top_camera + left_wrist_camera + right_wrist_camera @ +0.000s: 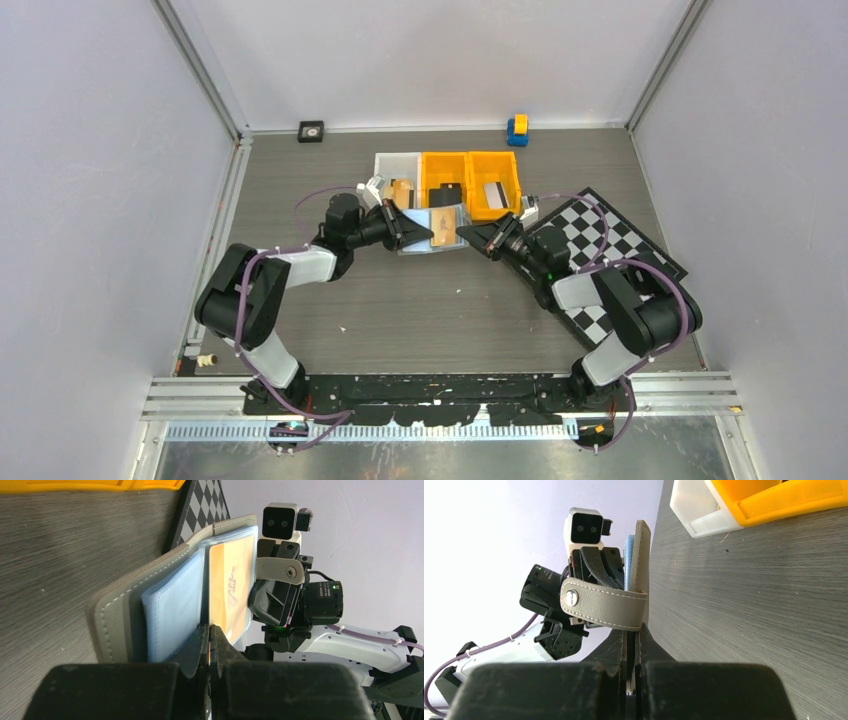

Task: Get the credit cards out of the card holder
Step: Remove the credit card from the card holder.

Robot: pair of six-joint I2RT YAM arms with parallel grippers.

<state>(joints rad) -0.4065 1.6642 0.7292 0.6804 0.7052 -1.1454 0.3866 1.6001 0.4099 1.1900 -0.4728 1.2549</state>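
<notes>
Room: pale lilac walls on three sides, metal framing in the corners.
Table: dark grey wood-grain.
Arms, two: left arm and right arm, both reaching inward and meeting mid-table.
Checkerboard, one, flat at the right, partly under the right arm.
Bins, three, in a row at the far side: one white bin, two orange bins.
Card holder, one: grey, open, held between the two arms just in front of the bins. It does not touch the table.
Right jaws are closed on its grey outer cover, below the snap strap.
Left jaws are pinched together on the near edge of the orange card, which sits in a pale blue pocket.
Cards counted, three sure: orange card in the holder, black card in the middle bin, silvery card in the right bin. The white bin holds a tan flat piece, too small to identify.
Small items at the far edge, two: black square, blue-and-yellow block.
</notes>
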